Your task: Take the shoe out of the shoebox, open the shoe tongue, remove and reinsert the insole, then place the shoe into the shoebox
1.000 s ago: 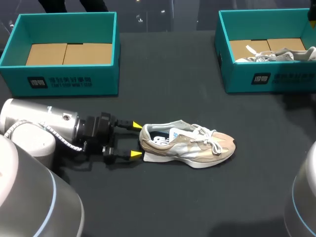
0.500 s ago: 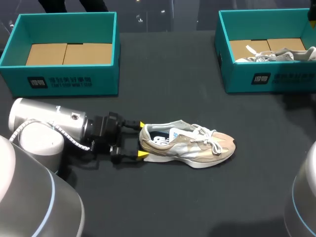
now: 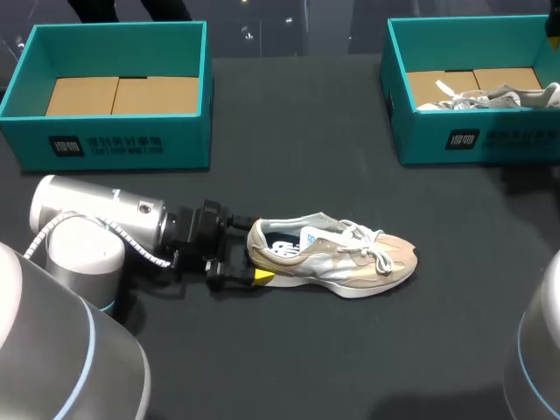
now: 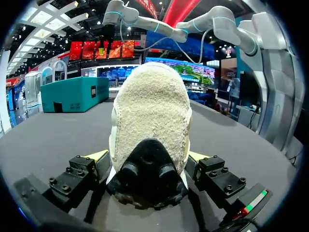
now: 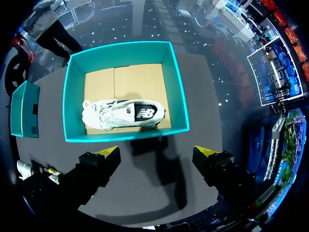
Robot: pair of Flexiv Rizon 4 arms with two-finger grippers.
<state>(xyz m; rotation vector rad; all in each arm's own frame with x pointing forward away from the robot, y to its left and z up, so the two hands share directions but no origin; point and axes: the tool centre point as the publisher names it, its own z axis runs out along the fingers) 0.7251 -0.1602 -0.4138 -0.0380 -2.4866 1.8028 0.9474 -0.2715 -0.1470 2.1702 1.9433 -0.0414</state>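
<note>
Left claw (image 4: pixel 146 155): released, straddling heel of beige suede sneaker (image 4: pixel 149 111) lying on black table (image 3: pixel 289 350) | Right claw (image 5: pixel 155 152): released, hovering above teal cardboard shoebox (image 5: pixel 75 96) containing white sneaker (image 5: pixel 123 114)

A trade-show hall, lit display screens (image 4: pixel 101 49) overhead.

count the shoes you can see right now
2. A beige shoe lies on the table, its heel inside the open left claw; a white shoe lies inside the right-hand shoebox. The other shoebox's near floor strip is hidden.
</note>
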